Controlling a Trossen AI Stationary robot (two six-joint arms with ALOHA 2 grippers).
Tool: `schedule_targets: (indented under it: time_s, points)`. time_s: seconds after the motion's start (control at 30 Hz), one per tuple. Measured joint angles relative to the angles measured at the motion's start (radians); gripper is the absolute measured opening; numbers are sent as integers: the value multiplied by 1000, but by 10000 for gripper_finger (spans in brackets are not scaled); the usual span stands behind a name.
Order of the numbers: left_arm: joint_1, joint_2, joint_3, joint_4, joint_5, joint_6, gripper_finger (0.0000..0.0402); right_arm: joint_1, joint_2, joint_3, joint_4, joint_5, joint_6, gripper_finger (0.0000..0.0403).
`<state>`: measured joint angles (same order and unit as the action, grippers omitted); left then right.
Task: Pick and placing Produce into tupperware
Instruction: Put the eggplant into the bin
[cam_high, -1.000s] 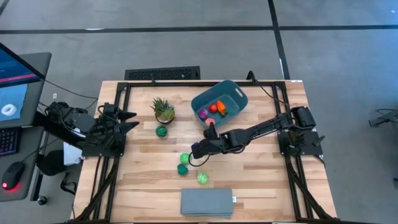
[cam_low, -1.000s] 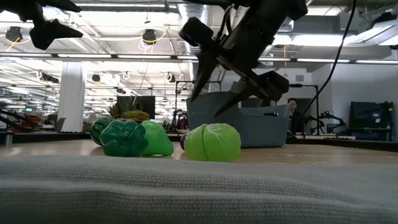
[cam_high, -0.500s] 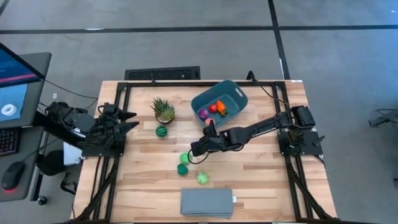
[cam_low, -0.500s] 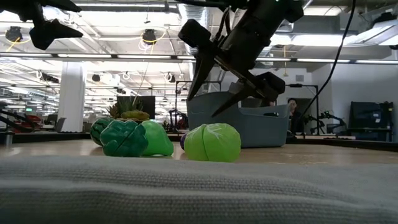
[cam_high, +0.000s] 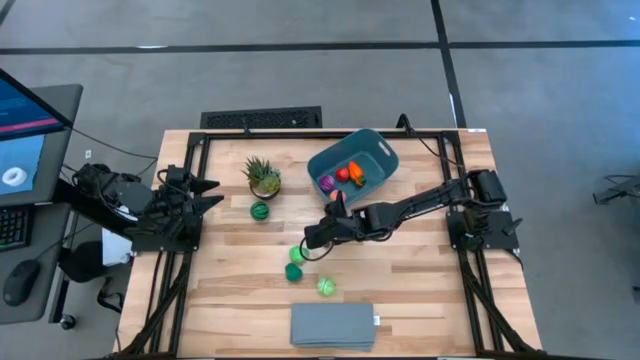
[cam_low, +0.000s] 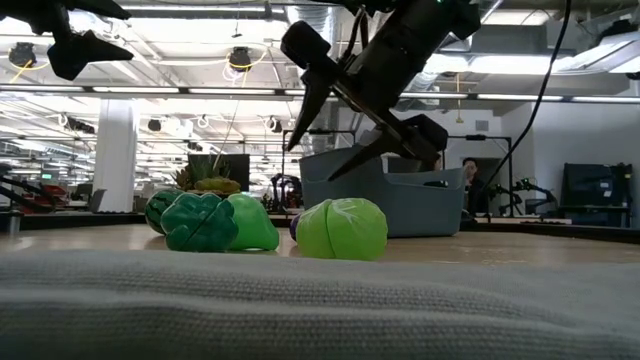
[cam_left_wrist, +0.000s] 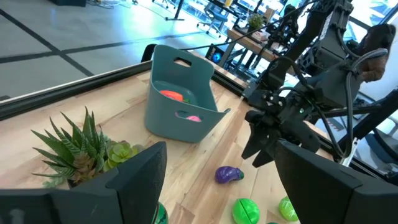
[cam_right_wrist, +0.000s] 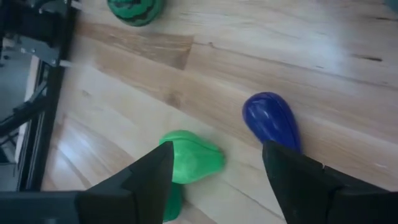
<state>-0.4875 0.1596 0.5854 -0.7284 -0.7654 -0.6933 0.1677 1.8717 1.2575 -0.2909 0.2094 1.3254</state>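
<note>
While the right pincer (cam_high: 312, 241) is hovering with its fingers spread and empty above the middle of the worktop (cam_high: 420, 290), the purple toy vegetable (cam_right_wrist: 271, 122) is lying just under it on the bare wood, with a light green toy (cam_right_wrist: 190, 159) resting near it. Judging by its glossy moulded skin, the purple piece is probably light, hard and a little slippery, so it is likely to roll or squirt out if pinched off-centre; closing across its thicker middle, with one finger on either long side, looks like the safest hold. The teal tupperware (cam_high: 374, 152) is sitting at the far side of the worktop, already holding an orange carrot (cam_high: 356, 174), a red piece (cam_high: 342, 174) and a purple-pink piece (cam_high: 327, 183). Other produce is still waiting outside: a dark green leafy toy (cam_high: 293, 271) close to the light green one, a pale green round toy (cam_high: 326, 287) nearer the front, and a dark striped green ball (cam_high: 260, 211) standing just beside the spiky potted plant (cam_high: 263, 176). The light green toy is lying near enough to the purple one that a spread finger may be nudging it on the way down, though the gap between them is hard to judge. A folded grey-blue cloth (cam_high: 332, 326) is lying at the front edge, well clear of the path to the tub. The left pincer (cam_high: 207, 193) is waiting at the left edge of the worktop, its fingers held apart and empty.
</note>
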Motion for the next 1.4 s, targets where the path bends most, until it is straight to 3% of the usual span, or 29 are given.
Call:
schedule_targets:
  time_s: [0.33,0.8,0.97,1.1,1.2,1.4]
  points:
    - [0,0,0,0,27,0,286,0,0,0,-83,0,141,332]
    - [0,0,0,-8,67,19,286,33,1,14,-85,93,246,305]
    - [0,0,0,-24,77,20,286,34,14,124,-201,108,219,304]
    - [0,-1,0,-24,77,41,286,24,103,269,-410,61,185,303]
    - [0,-1,0,-24,83,50,286,18,194,364,-456,-4,162,303]
    - [0,-1,1,-26,149,50,286,22,322,542,-571,-26,150,303]
